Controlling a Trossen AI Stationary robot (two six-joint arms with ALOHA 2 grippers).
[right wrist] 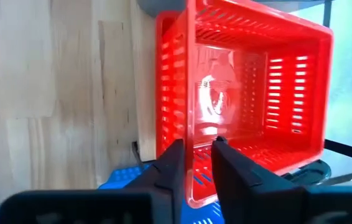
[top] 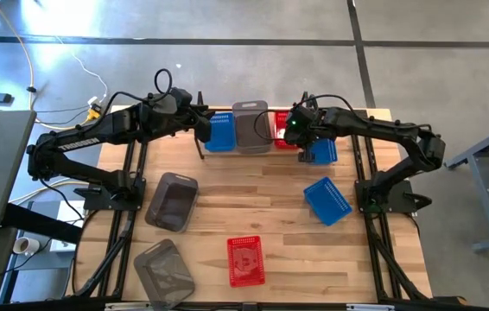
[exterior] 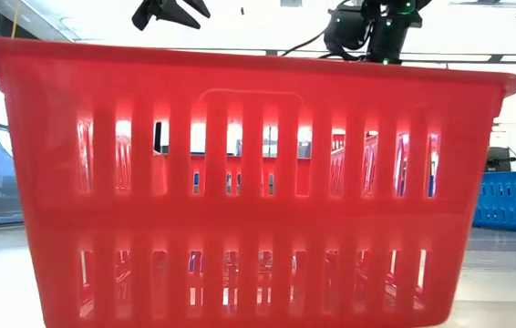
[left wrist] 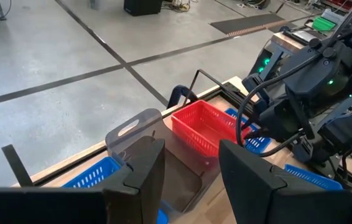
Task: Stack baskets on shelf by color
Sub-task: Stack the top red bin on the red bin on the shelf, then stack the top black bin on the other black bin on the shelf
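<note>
Tool of the right arm [right wrist: 193, 163] at the far edge of the desk [top: 262, 194], its two dark fingers [right wrist: 166, 171] straddling the near wall of a red basket [right wrist: 244, 93]; the jaws stand narrowly parted about that wall, and whether they press on it cannot be told. This red basket sits on the shelf [left wrist: 210, 81] at the right end of a row, with a grey basket [top: 250, 126] touching it in the middle and a blue basket [top: 219, 131] at the left end. Just beside the right tool, on the desk, lies a second blue basket [top: 322, 152]; a third blue one [top: 327, 200] lies tilted nearer the middle. Tool of the left arm [left wrist: 191, 171] hovers over the left end of the row, at the blue basket, fingers spread apart and empty. Two more grey baskets [top: 172, 201] [top: 164, 269] lie on the left half of the desk. Another red basket [top: 245, 260] stands near the front edge and fills the low view, hiding most of the scene behind it.
</note>
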